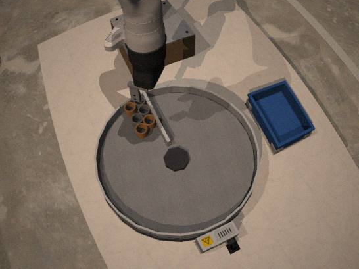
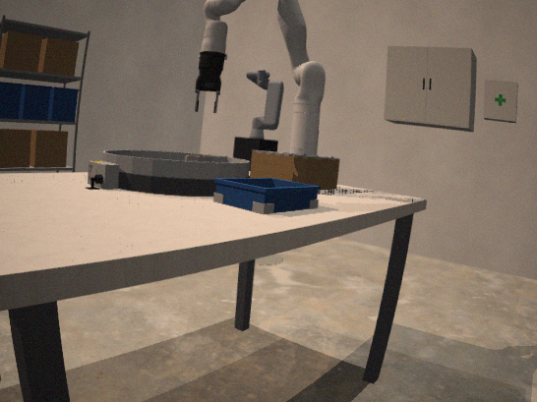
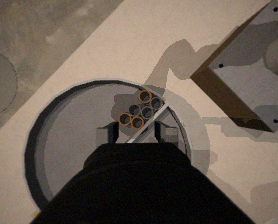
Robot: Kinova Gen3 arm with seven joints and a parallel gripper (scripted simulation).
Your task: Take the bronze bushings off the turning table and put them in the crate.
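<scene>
Three bronze bushings stand upright on the turning table [image 1: 197, 195] [image 2: 167, 170] [image 3: 75, 135]: one [image 1: 130, 114] [image 3: 145, 103] by the rim, two [image 1: 142, 135] [image 3: 119, 119] farther in, side by side. Three grey steel bushings stand among them, close together or touching. The blue crate [image 1: 297, 137] [image 2: 241, 199] stands beside the turning table; its inside shows no bushings. My gripper [image 2: 206, 110] [image 3: 136, 129] is open and empty, pointing down, high above the turning table near the bushings. In the top view the wrist hides one finger.
A pale straight bar [image 1: 156, 117] [image 3: 149, 123] runs from the rim towards the dark hub [image 1: 177, 158], right beside the bushings. A raised wall rings the turning table. A grey box with a warning label [image 1: 217, 237] [image 2: 105, 173] sits at its outer edge. The arm's brown base block [image 1: 179, 51] [image 2: 280, 165] stands behind.
</scene>
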